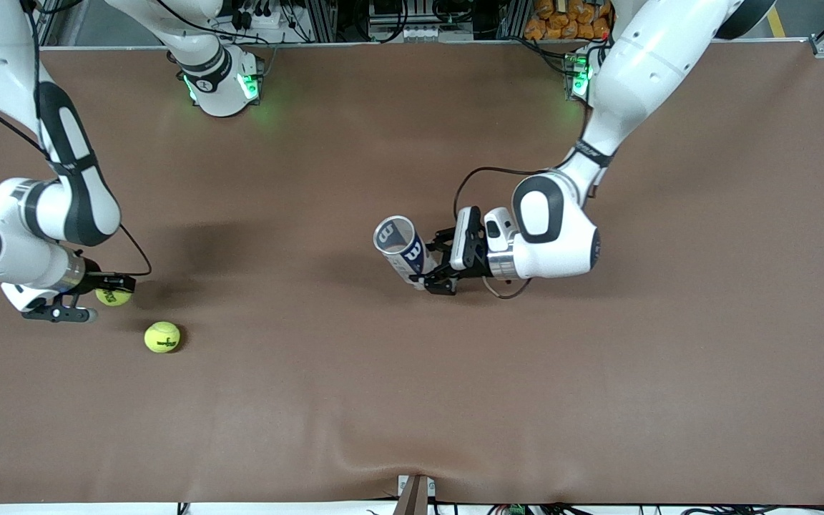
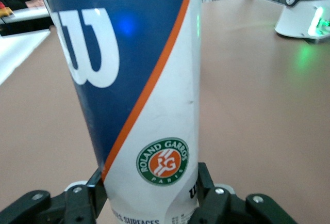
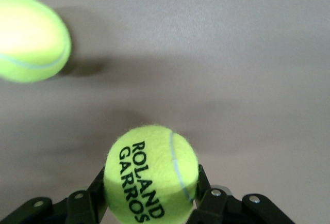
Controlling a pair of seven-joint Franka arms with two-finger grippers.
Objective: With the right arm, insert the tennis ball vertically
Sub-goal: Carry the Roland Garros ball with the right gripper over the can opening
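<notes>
Tennis ball (image 3: 151, 172): lower centre of the right wrist view, pinched between the right gripper (image 1: 108, 290) fingers (image 3: 90, 201), narrowed onto it; lower left of the front view. Best handling, by judgement: lift clear, carry over the can's mouth, descend straight.
Can (image 2: 134, 95): centre of the front view, mouth up, clasped low by the left gripper (image 1: 435, 275).
Second ball (image 1: 162, 337): loose on the table (image 1: 412, 400), just beside.

My arms are glossy white shells with black bands at the joints and thin black cables looping off my wrists. My bases glow green. My jaws are black, with small silver screws. My left wrist carries a white box, probably a camera housing.
</notes>
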